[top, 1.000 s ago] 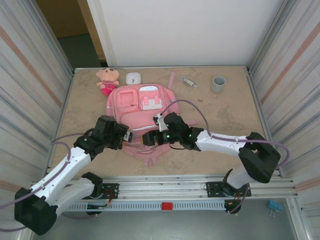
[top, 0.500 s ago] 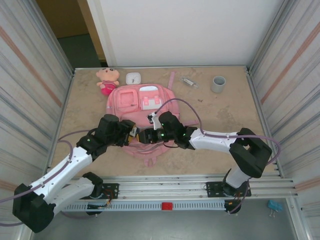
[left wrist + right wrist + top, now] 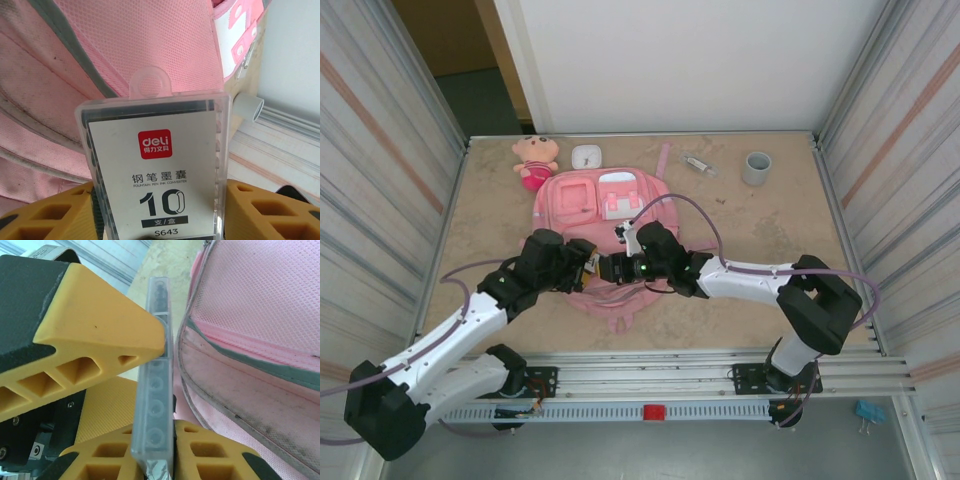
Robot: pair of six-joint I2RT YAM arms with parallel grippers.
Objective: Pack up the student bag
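Observation:
The student bag (image 3: 610,200) is a large pink backpack lying flat mid-table, front pockets up. Over its near end both grippers meet on a clear plastic box of ink cartridges (image 3: 155,165) with a white label and red logo. My left gripper (image 3: 160,210) has its yellow fingers (image 3: 45,215) against the box's two narrow sides. My right gripper (image 3: 157,440) is shut across the thin box (image 3: 156,405), seen edge-on, with the left arm's yellow finger (image 3: 90,325) just above. Pink bag fabric (image 3: 260,305) lies right beside the box. From above, the left gripper (image 3: 586,262) and right gripper (image 3: 611,268) face each other.
A pink plush doll (image 3: 535,160) and a small white object (image 3: 586,156) lie behind the bag at the back left. A clear wrapped item (image 3: 698,163) and a grey cup (image 3: 756,167) sit at the back right. Ribbed metal walls close in both sides.
My right gripper has moved left to the left gripper and closed its jaws on the box. The left arm has edged slightly right, still holding the box.

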